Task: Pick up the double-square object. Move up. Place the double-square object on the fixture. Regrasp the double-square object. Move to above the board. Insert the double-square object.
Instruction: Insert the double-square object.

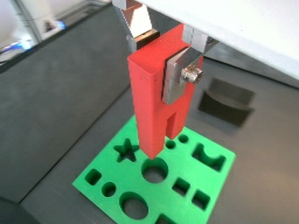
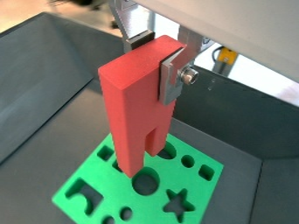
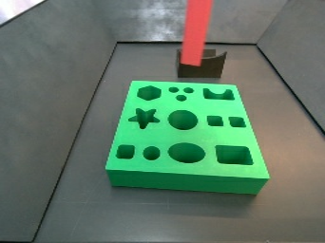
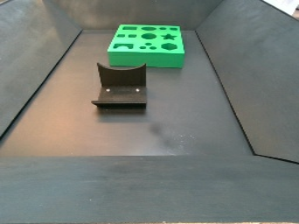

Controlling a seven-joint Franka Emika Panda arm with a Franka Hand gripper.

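Your gripper [image 1: 162,54] is clamped on the top end of the double-square object [image 1: 152,101], which hangs upright, prongs down, above the board [image 1: 111,175], and both wrist views show that grip up close. In a side view you only get the red block coming down from the top edge in front of the fixture [image 3: 200,63]. The side view with the fixture up front and the board behind it shows neither block nor gripper.
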